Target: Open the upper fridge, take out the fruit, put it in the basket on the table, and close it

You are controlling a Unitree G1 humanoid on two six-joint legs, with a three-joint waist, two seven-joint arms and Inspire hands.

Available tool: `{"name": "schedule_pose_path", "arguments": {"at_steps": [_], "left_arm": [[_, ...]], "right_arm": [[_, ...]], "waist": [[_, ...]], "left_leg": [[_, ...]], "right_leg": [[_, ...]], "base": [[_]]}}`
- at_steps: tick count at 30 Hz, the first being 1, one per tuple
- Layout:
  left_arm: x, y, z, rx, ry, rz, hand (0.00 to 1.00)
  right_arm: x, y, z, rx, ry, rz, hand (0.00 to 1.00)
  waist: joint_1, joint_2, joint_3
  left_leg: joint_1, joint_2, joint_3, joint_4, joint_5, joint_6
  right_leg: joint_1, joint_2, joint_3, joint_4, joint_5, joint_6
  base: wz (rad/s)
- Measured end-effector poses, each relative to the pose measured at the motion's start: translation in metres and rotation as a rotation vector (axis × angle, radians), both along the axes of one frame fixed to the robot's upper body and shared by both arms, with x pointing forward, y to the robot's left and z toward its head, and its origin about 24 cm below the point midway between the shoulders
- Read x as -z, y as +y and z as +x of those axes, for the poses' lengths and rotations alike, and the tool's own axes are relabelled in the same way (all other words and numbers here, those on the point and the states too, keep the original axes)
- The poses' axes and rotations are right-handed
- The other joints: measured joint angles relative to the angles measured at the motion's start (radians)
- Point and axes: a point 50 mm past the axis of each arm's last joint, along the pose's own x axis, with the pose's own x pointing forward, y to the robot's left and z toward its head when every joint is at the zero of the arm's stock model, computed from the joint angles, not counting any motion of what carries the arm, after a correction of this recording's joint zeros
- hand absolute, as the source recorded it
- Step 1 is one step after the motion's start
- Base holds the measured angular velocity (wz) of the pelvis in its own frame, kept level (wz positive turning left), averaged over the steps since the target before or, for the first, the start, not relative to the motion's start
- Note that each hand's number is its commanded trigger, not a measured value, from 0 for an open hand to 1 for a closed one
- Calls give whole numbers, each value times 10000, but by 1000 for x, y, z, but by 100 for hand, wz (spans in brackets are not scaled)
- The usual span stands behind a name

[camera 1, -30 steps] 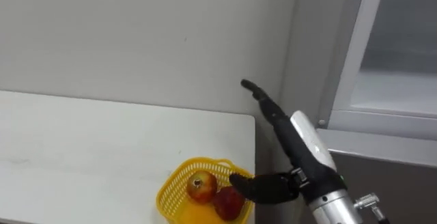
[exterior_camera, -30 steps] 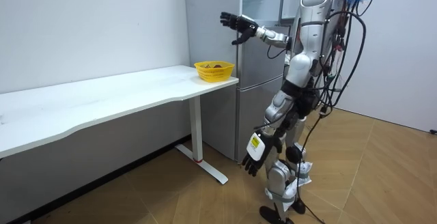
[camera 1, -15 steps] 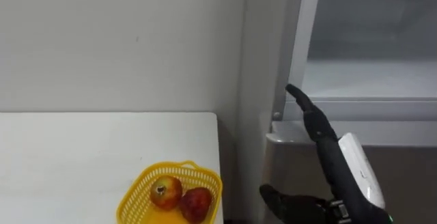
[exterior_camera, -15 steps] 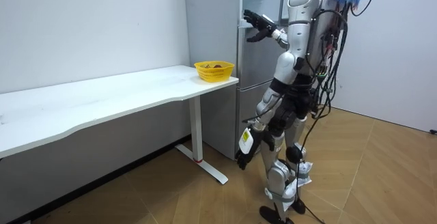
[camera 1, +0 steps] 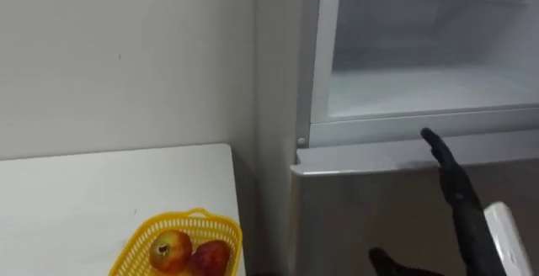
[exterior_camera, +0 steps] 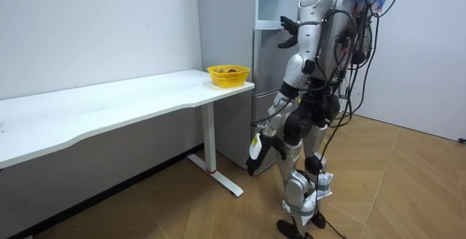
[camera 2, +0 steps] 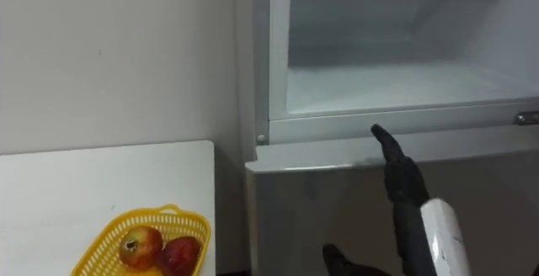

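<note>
Upper fridge (camera 1: 421, 99) stands open dead ahead. I have the right hand (camera 1: 456, 188) up, fingers straight, holding nothing, not yet lined up to reach in. Left hand (exterior_camera: 254, 165) hangs low, open.

Note for you: yellow basket (camera 1: 198, 216) sits at the worktop's (camera 1: 76, 200) right edge, near the corner. Two red fruits (camera 1: 171, 247) lie inside, touching. Wooden floor (exterior_camera: 408, 188) below.
</note>
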Motion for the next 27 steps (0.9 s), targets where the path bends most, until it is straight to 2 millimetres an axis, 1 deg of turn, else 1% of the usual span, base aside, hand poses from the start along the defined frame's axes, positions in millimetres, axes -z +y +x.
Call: {"name": "schedule_pose_path", "arguments": {"at_steps": [2, 4, 5, 7, 10, 11, 12, 13, 14, 16, 17, 18, 19, 20, 22, 23, 25, 27], "left_arm": [[0, 0, 0, -1, -23, 23, 0], [0, -1, 1, 0, -43, 3, 0], [0, -1, 1, 1, -43, 1, 0], [0, -1, -1, -13, -9, 4, 0], [1, -5, -1, 233, 16, -88, 0], [1, -6, -1, 330, 18, -106, 0], [1, -8, 0, 438, 22, -142, 0], [2, -9, 1, 536, 28, -167, 0], [2, -10, 1, 543, 30, -189, 0], [2, -11, 2, 31, -92, -368, 0], [2, -11, 3, -97, -138, -408, 0], [2, -11, 4, -383, -230, -505, 0], [2, -11, 5, -579, -331, -579, 0], [2, -11, 6, -611, -367, -594, 0], [1, -12, 10, -697, -563, -694, 0], [1, -12, 10, -686, -598, -712, 0], [1, -13, 12, -650, -784, -738, 0], [1, -12, 12, -652, -857, -743, 0]], "right_arm": [[7, -3, -6, 342, 332, 298, 0], [11, -9, -10, 683, 539, 501, 0], [11, -10, -11, 771, 560, 497, 0], [14, -15, -16, 1070, 655, 597, 0], [25, -20, -23, 1479, 1141, 1039, 0], [26, -21, -24, 1548, 1224, 1158, 0], [29, -22, -27, 1643, 1368, 1352, 0], [32, -24, -30, 1761, 1538, 1695, 0], [35, -25, -32, 1846, 1661, 1925, 0], [52, -34, -37, 2379, 2379, 3149, 0], [58, -37, -39, 2588, 2626, 3402, 0], [71, -43, -43, 2993, 3165, 3973, 0], [85, -49, -48, 3473, 3734, 4746, 0], [93, -53, -52, 3768, 4045, 5091, 0], [122, -67, -70, 5063, 5154, 6364, 0], [128, -71, -75, 5412, 5371, 6688, 0], [144, -82, -92, 6840, 5722, 7997, 0], [146, -88, -97, 7698, 5329, 9008, 0]], "waist": [[-56, 20, 5], [-114, 83, 48], [-137, 101, 58], [-196, 144, 56], [-314, 122, 74], [-317, 182, 48], [-346, 159, 80], [-413, 202, 65], [-449, 172, 84], [-521, 182, 90], [-548, 200, 80], [-605, 185, 85], [-716, 131, 55], [-777, 157, 60], [-989, 177, 46], [-1027, 186, 50], [-1132, 176, 63], [-1175, 148, 72]], "left_leg": [[3, 10, 92, -4, -2, 2], [1, 27, 275, -15, -19, 22], [1, 34, 313, -9, -31, 24], [1, 67, 502, -5, -52, 18], [-25, 90, 633, -4, -59, 13], [-32, 95, 657, -1, -60, 13], [-46, 105, 686, -2, -61, 12], [-45, 108, 691, 2, -64, 7], [-37, 109, 696, 8, -65, 5], [-37, 120, 765, 13, -73, -8], [-40, 124, 786, 12, -76, -12], [-44, 126, 817, -1, -80, -15], [-63, 124, 817, -16, -81, -14], [-87, 123, 807, -13, -83, -11], [-190, 114, 787, 6, -84, -9], [-199, 109, 781, 3, -84, -8], [-199, 92, 751, 20, -83, -7], [-195, 83, 777, 19, -83, -8]], "right_leg": [[-51, 5, 65, 41, 0, 0], [-166, 35, 281, 147, -2, 1], [-177, 44, 332, 151, -2, 2], [-291, 104, 578, 154, 4, 6], [-441, 121, 643, 171, 20, 1], [-463, 126, 658, 178, 27, -6], [-477, 129, 661, 176, 37, -15], [-469, 136, 676, 179, 38, -18], [-481, 145, 699, 179, 37, -19], [-522, 164, 754, 185, 37, -20], [-534, 170, 776, 186, 38, -20], [-558, 173, 798, 198, 37, -20], [-577, 168, 786, 201, 34, -20], [-583, 167, 778, 189, 33, -19], [-596, 143, 733, 199, 35, -14], [-604, 136, 720, 220, 36, -13], [-650, 109, 723, 341, -36, -16], [-728, 114, 821, 474, -103, -17]], "base": [[-16], [-23], [-22], [-26], [-13], [-13], [-7], [-3], [-4], [-9], [-9], [-5], [0], [0], [2], [0], [0], [-4]]}}
